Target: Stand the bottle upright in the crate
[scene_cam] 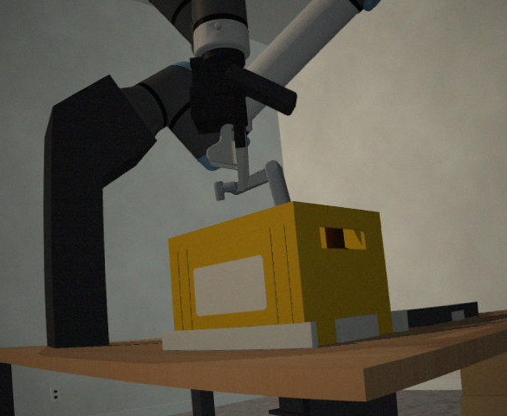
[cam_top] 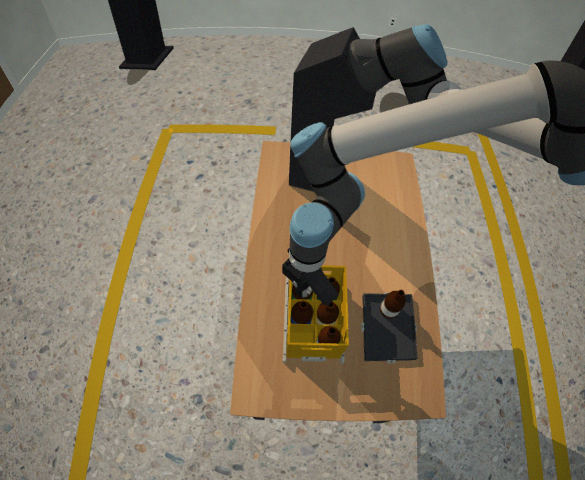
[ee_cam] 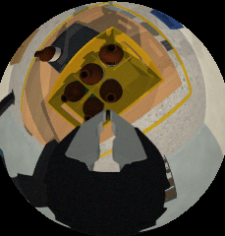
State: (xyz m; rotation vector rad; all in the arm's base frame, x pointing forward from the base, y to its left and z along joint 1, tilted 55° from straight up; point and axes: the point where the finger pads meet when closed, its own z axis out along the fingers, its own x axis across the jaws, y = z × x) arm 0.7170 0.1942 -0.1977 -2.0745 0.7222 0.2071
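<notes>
A brown bottle (cam_top: pixel 394 301) (ee_cam: pixel 47 53) with a white band stands upright on the dark tray (cam_top: pixel 376 348) (ee_cam: pixel 77 41), near its back edge. The neck points up. The yellow crate (cam_top: pixel 302 350) (scene_cam: pixel 345 277) (ee_cam: pixel 141 81) stands left of the tray. Several brown bottles stand in it; its front-left cell, in the top view, holds none. My gripper (cam_top: pixel 306 293) (scene_cam: pixel 243 190) (ee_cam: pixel 108 110) is shut with nothing between its fingers. It hangs above the back-left part of the crate, away from the tray bottle. In the exterior view the tray bottle is not visible.
The wooden table (cam_top: pixel 261 382) (scene_cam: pixel 244 369) bears the crate and the tray (scene_cam: pixel 444 315). A gap separates the two. The crate's high walls and the bottle necks lie below my gripper. A grey jointed piece (scene_cam: pixel 276 181) shows behind the crate in the exterior view.
</notes>
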